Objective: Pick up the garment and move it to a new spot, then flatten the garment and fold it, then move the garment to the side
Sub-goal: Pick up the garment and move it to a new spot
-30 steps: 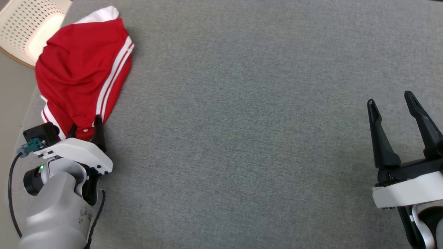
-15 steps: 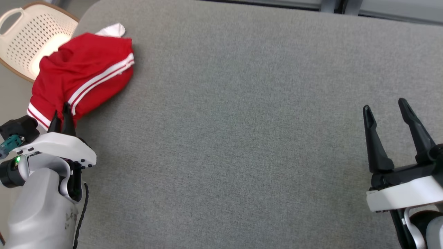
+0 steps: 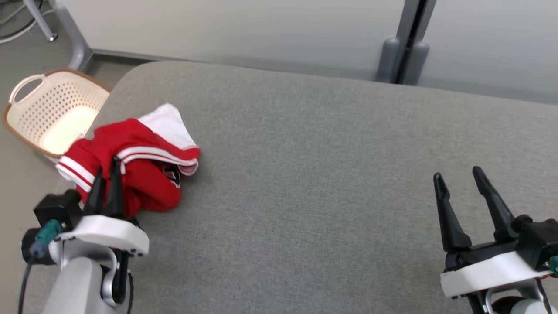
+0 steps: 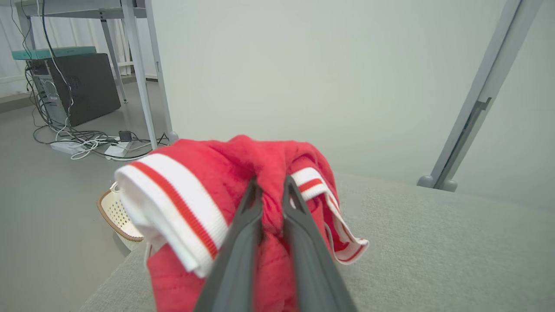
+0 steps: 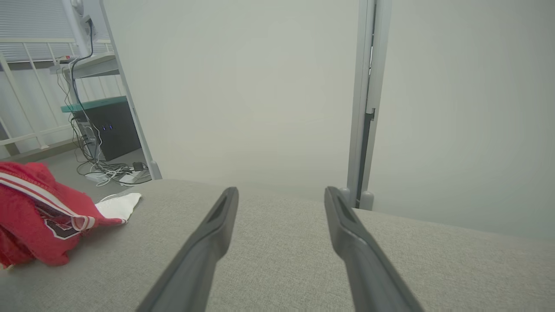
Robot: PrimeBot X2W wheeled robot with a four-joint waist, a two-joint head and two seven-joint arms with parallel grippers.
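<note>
Pinching: the left gripper is pressing its two dark fingers close together on a fold of the red garment, with cloth squeezed between them in the left wrist view
Location: the garment is bunching in a heap at the left end of the grey padded table, its upper folds appearing to be hanging from the pinch, near the cream basket sitting on the floor beside the table
Idle arm: the right gripper is hovering over bare table at the far right, fingers spread wide and holding nothing, well apart from the garment
Handling: the fabric is looking soft, light and limp, sagging and folding over itself, so it is likely to be trailing and swinging in a carry and not keeping any shape
Where to hold: the white ribbed cuff with its red stripe is looking like the firmest edge; taking hold there, or at two corners with both grippers, is probably giving better control for flattening than a pinch in the loose middle
Risk: a thin fold may be sliding out from between the smooth fingers
</note>
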